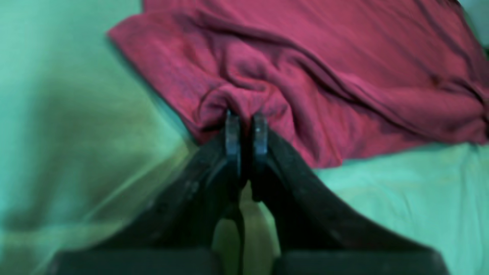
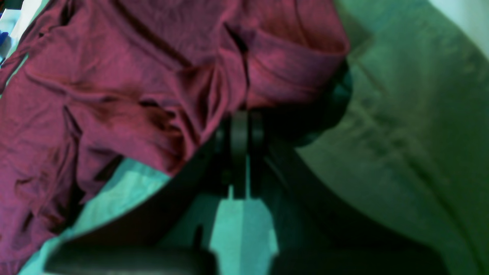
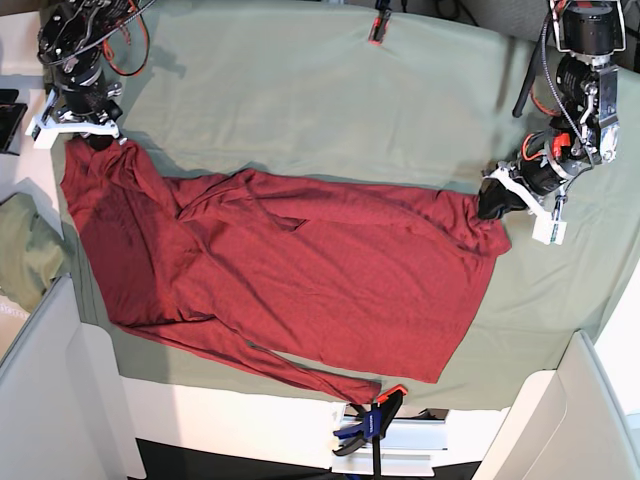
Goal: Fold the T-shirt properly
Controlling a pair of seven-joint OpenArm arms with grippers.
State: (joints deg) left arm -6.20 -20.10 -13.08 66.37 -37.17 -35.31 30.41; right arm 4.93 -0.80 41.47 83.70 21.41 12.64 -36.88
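Observation:
The dark red T-shirt (image 3: 300, 270) lies spread across the pale green table cloth (image 3: 300, 90), wrinkled, one sleeve trailing toward the front edge. My left gripper (image 3: 492, 208) is at the shirt's right corner; in the left wrist view it (image 1: 246, 116) is shut on a bunched fold of the shirt (image 1: 305, 68). My right gripper (image 3: 95, 140) is at the shirt's far left corner; in the right wrist view it (image 2: 244, 114) is shut on the shirt's edge (image 2: 133, 76), which hangs lifted from it.
A bundled green cloth (image 3: 22, 250) sits at the left edge. A blue and orange clamp (image 3: 372, 420) grips the table's front edge. A small red clamp (image 3: 378, 25) is at the back edge. White panels stand at the front left and front right.

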